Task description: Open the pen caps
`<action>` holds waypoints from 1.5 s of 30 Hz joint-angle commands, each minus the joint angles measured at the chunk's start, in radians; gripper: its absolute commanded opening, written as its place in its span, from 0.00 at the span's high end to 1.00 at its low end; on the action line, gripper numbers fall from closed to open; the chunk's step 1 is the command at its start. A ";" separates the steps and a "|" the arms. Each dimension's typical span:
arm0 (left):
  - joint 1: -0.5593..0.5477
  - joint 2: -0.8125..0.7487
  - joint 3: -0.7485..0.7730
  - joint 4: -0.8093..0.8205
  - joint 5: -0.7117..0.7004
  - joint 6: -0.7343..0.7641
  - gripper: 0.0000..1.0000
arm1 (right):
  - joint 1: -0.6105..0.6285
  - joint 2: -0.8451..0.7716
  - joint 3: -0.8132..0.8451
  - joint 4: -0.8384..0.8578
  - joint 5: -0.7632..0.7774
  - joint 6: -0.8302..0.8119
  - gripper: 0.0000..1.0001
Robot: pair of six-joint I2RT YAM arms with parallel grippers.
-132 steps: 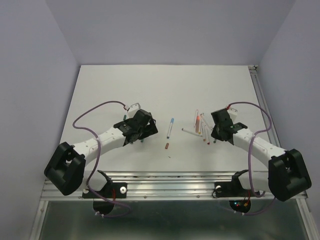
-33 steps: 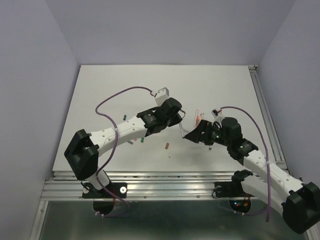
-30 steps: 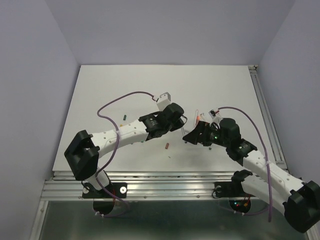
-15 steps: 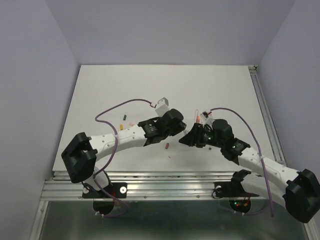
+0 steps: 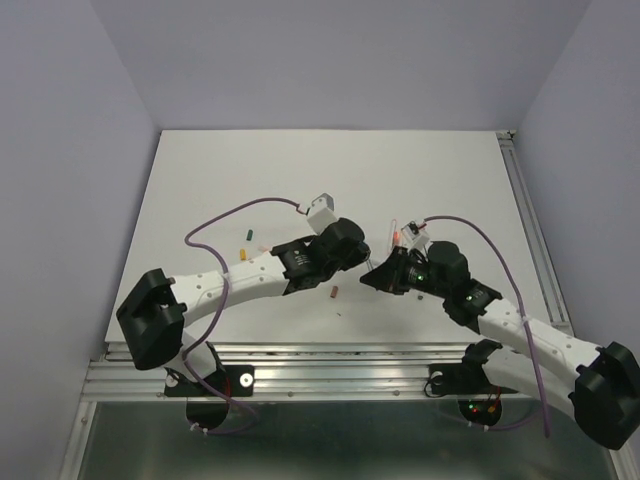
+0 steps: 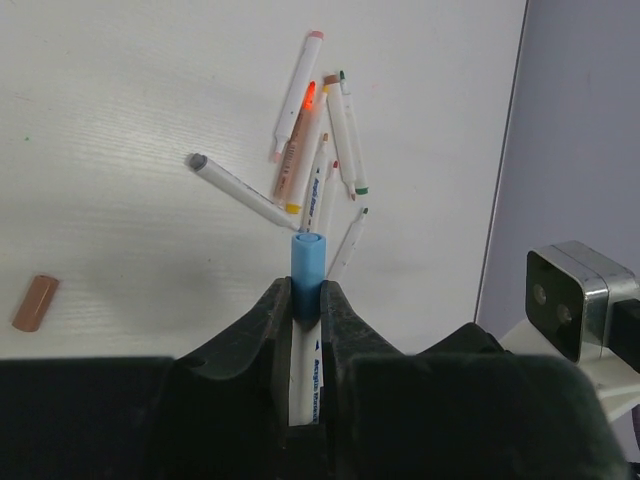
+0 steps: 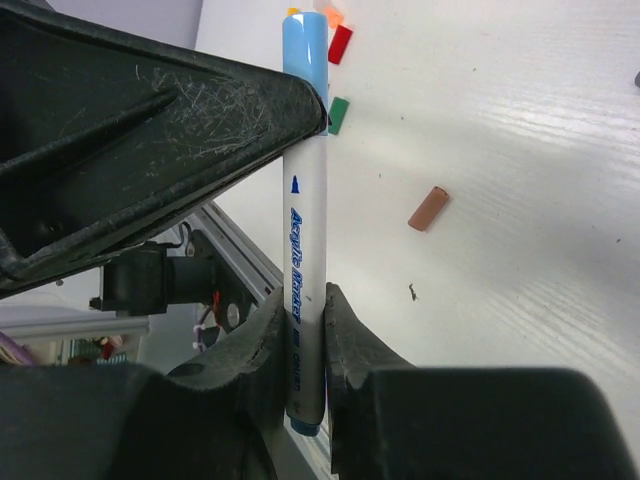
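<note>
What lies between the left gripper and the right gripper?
A white pen with a blue cap, gripped by the left gripper and right gripper; the right wrist view shows it.

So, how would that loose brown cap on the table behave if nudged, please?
The brown cap is a short cylinder lying on its side, so it would probably roll. It looks much smaller than the pens, so likely light and easily flicked away.

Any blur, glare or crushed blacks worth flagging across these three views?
Top external: even light, faint shadows. Left wrist: sharp, but gripper fingers near-black, one orange pen blown out. Right wrist: print on the blue-capped pen legible, table bright and streaky.
</note>
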 commanded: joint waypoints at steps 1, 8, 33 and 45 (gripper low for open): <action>0.078 -0.017 0.014 0.080 -0.179 0.057 1.00 | 0.049 -0.045 -0.059 0.107 -0.190 0.007 0.99; 0.239 0.077 0.093 0.143 -0.148 0.118 1.00 | 0.148 -0.097 -0.093 0.098 -0.249 0.010 0.99; 0.328 -0.047 -0.193 -0.105 0.039 0.350 1.00 | 0.167 0.294 0.176 -0.421 0.509 -0.188 0.99; 0.322 -0.021 -0.226 -0.156 0.042 0.462 0.92 | 0.167 0.399 0.265 -0.513 0.650 -0.285 0.73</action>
